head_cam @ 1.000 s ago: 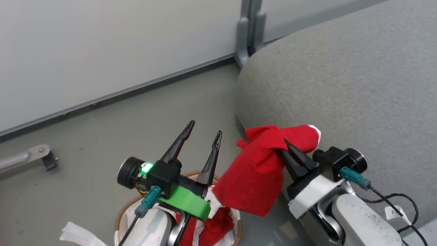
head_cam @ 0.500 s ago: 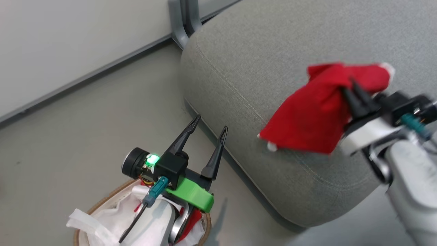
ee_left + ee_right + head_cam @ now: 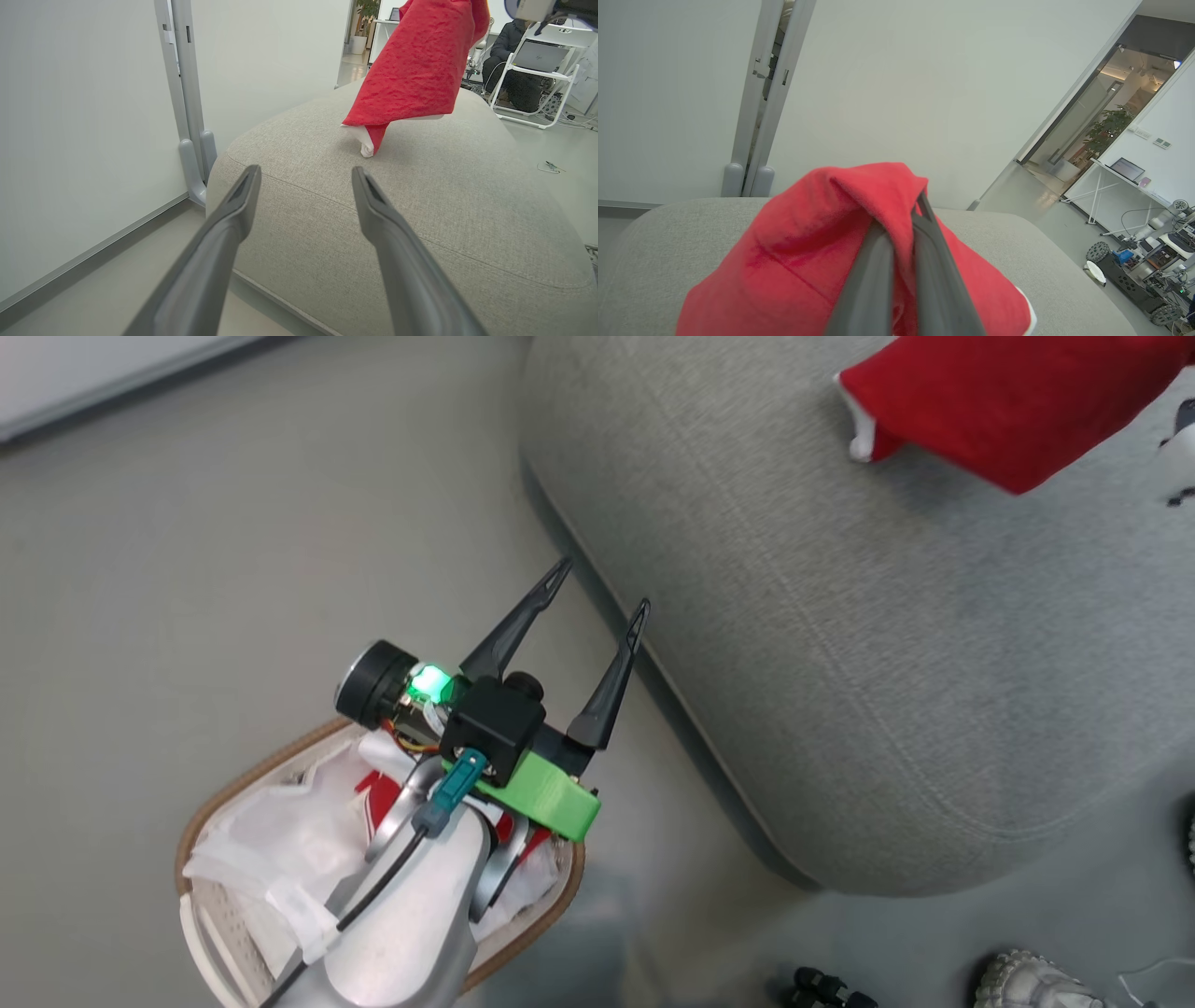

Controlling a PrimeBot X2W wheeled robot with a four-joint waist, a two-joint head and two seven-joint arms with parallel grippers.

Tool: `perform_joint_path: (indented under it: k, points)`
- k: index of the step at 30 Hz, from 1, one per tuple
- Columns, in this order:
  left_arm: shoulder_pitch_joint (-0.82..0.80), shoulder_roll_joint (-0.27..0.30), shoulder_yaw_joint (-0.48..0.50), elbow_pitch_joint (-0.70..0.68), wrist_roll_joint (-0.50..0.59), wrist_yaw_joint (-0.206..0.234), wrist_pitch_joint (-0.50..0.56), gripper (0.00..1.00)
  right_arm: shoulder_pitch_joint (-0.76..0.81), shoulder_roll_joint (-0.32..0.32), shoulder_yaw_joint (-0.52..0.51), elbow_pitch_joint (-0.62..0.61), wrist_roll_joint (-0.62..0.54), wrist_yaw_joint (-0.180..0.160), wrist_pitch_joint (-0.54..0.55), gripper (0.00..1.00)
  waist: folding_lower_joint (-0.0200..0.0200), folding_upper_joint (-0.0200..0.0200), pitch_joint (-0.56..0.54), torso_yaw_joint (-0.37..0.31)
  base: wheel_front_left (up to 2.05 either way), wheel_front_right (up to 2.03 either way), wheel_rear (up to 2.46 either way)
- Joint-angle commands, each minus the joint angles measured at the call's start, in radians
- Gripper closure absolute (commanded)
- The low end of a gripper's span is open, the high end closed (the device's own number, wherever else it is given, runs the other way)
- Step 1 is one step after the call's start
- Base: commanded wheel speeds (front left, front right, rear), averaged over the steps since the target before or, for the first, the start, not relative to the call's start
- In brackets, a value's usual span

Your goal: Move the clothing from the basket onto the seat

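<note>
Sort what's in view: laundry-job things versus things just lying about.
Job:
plain red soft garment, clamped in the right gripper
red clothing in the oval cream perforated plastic basket
large light-grey woven-fabric seat cushion
open left gripper

Lying about:
thin white liner sheet
potted green plant
dark wheeled machine

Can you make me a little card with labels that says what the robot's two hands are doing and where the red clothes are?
Right gripper: shut on a red garment, pinching a fold of it
Garment's place: hanging over the seat; cannot tell whether its white-edged lowest tip touches the cushion
Left gripper: open and empty, near the basket, fingers pointing toward the seat
Basket's place: on the floor beside the seat
Inside the basket: a white liner and more red cloth
Job left: held garment not yet released
</note>
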Motion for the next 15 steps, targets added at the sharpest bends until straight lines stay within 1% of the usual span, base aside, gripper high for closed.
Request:
perform_joint_path:
  k: [1, 6, 10, 11, 12, 13, 15]
  points:
    - [-0.031, 0.008, -0.002, -0.002, 0.011, -0.003, -0.001, 0.0, -0.03, 0.001, -0.012, 0.014, -0.007, -0.001, -0.005, 1.0, -0.0001, -0.0001, 0.148, 0.115, 0.0, 0.0, 0.0]
    - [-0.073, 0.01, 0.001, -0.01, 0.02, -0.003, -0.001, 0.0, -0.087, 0.027, -0.076, 0.072, -0.013, -0.001, -0.005, 1.0, -0.0001, -0.0001, 0.213, 0.161, 0.0, 0.0, 0.0]
    - [-0.073, 0.008, 0.016, -0.01, 0.021, -0.004, -0.001, 0.0, -0.054, 0.061, -0.124, 0.12, -0.038, -0.001, -0.005, 1.0, -0.0001, -0.0001, 0.223, 0.185, 0.0, 0.0, 0.0]
    - [-0.07, 0.008, 0.019, -0.009, 0.021, -0.004, -0.001, 0.0, -0.041, 0.068, -0.135, 0.131, -0.045, -0.001, -0.005, 0.72, -0.0001, -0.0001, 0.221, 0.189, 0.0, 0.0, 0.0]
    - [-0.064, 0.008, 0.023, -0.007, 0.022, -0.004, -0.001, 0.0, -0.026, 0.079, -0.147, 0.14, -0.051, -0.001, -0.005, 0.2, -0.0001, -0.0001, 0.217, 0.192, 0.0, 0.0, 0.0]
    - [-0.058, 0.007, 0.026, -0.005, 0.022, -0.004, -0.001, 0.0, -0.014, 0.087, -0.158, 0.143, -0.056, -0.001, -0.005, 0.0, -0.0001, -0.0001, 0.21, 0.194, 0.0, 0.0, 0.0]
    - [-0.044, 0.007, 0.033, -0.003, 0.02, -0.004, -0.001, 0.0, 0.02, 0.101, -0.176, 0.138, -0.068, -0.001, -0.005, 0.0, -0.0001, -0.0001, 0.194, 0.195, 0.0, 0.0, 0.0]
